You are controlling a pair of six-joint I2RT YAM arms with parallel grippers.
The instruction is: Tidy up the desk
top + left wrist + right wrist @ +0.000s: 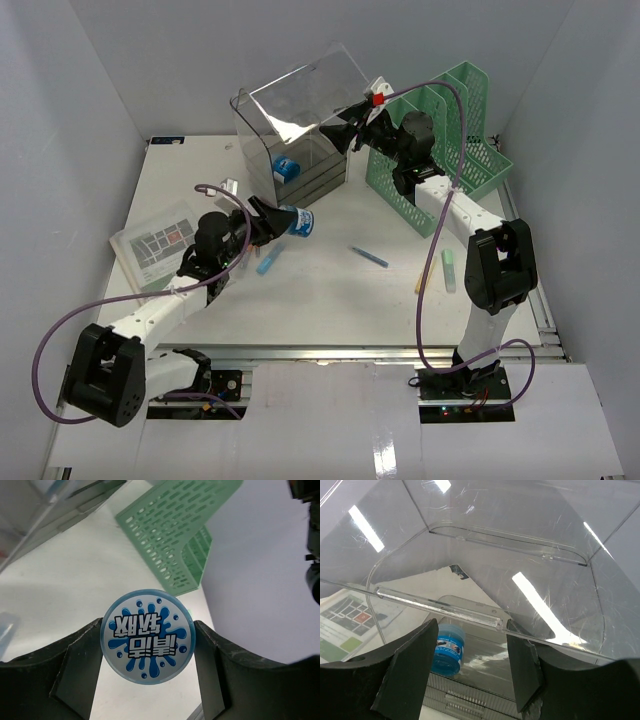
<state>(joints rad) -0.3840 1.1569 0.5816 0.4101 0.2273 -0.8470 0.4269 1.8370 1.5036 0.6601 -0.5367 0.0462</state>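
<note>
- Left tool (147, 642) clamped on round blue-labelled jar (147, 635), near clear smoky plastic drawer box (256, 135).
- Right tool (472, 630) half-open, propping box's lid (495, 540); a slip could drop lid on jar.

Left arm (150, 316): white box-shaped links joined by chunky black housings.
Right arm (455, 215): the same white links and black joints.
Cables (420, 320): one thin purple cable looping loosely beside each arm.
Left gripper (147, 645): two matte black, wedge-shaped fingers (75, 670).
Right gripper (467, 655): matching black wedge fingers (412, 665).
Bases (190, 378): black mounts with fine exposed wiring.
</note>
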